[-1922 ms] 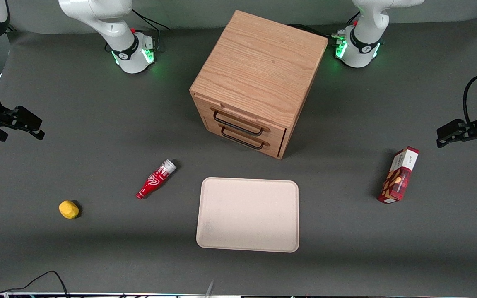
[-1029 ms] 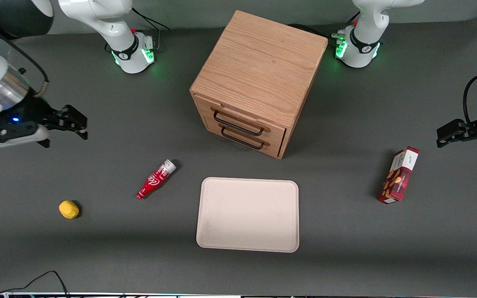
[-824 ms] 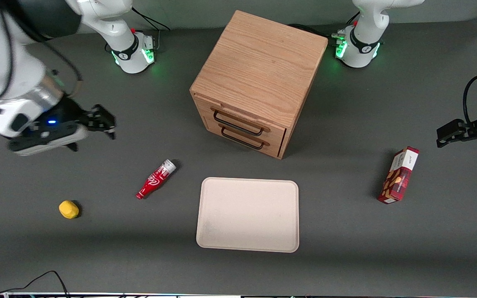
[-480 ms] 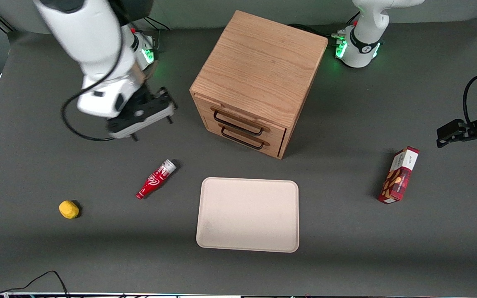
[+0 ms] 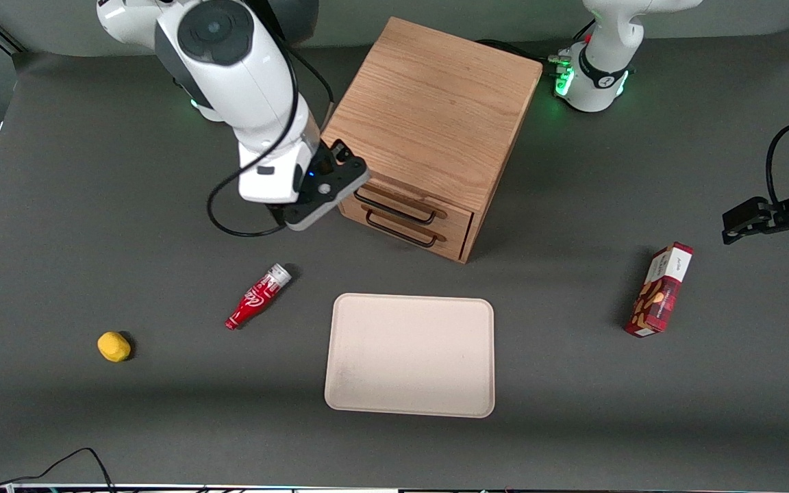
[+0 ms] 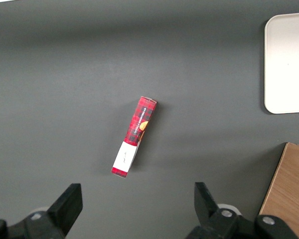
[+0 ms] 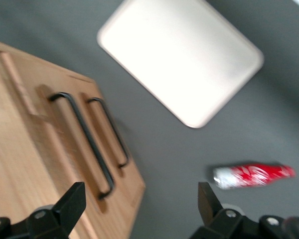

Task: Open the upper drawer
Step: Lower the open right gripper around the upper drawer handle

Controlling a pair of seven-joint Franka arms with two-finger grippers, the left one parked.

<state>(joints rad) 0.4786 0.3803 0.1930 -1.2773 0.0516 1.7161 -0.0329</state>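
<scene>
Open end effector (image 7: pixel 139 209) hovers beside two closed drawers, upper drawer (image 5: pixel 394 198) included.

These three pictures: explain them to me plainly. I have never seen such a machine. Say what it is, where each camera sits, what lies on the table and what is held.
This is a pair of white robot arms bolted to a grey table. One picture looks down from the front; the other two come from small cameras on the arms' wrists.

The working arm's gripper, a two-fingered claw, hangs open and holds nothing. It sits at the oak cabinet, at the corner by the upper drawer. That drawer is shut, as is the lower drawer; each has a black wire handle.

On the table, nearer the front camera than the cabinet, lies a pale tray. Toward the working arm's end lie a red bottle and a yellow lump. Toward the parked arm's end lies a red box.
</scene>
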